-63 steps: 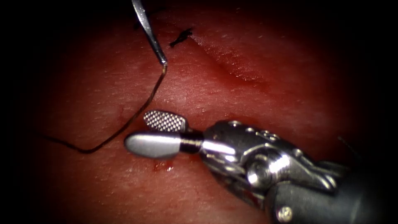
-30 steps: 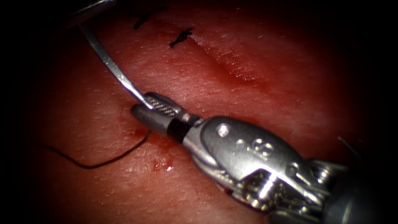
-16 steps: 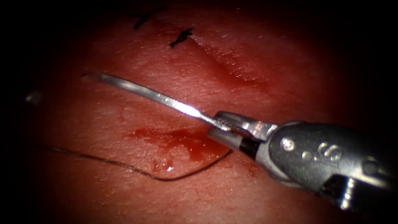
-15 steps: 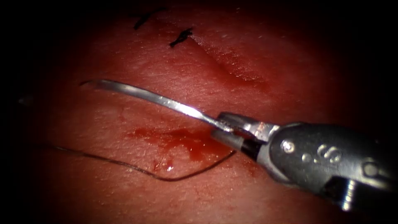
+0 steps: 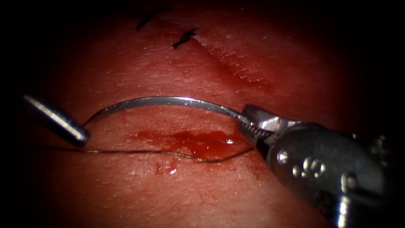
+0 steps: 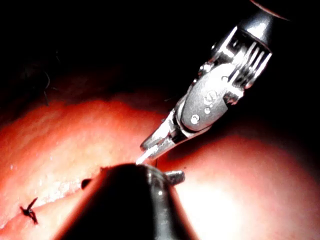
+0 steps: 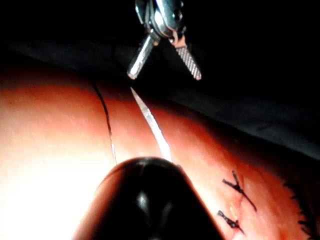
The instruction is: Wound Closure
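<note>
My right tool (image 5: pixel 249 120), lower right of the endoscope frame, is clamped on the curved needle (image 5: pixel 160 101) near its thread end. Needle arcs free above the tissue (image 5: pixel 177 194), tip pointing left, not in it. My left tool (image 7: pixel 162 62) holds nothing, jaws spread apart just off the tip. Thread (image 5: pixel 139 152) trails left across a red fluid patch (image 5: pixel 198 141), left of the cut (image 5: pixel 236 67). Knot ends (image 5: pixel 183 38) up top.

We are looking at a surgical training bench in a lab, lit like an endoscope field with dark edges. A slab of tissue (image 5: pixel 177 198) bears a cut (image 5: pixel 236 69) in the upper middle, dark stitches (image 5: pixel 184 38) beyond it, and red fluid (image 5: pixel 190 141) pooled near the middle.
</note>
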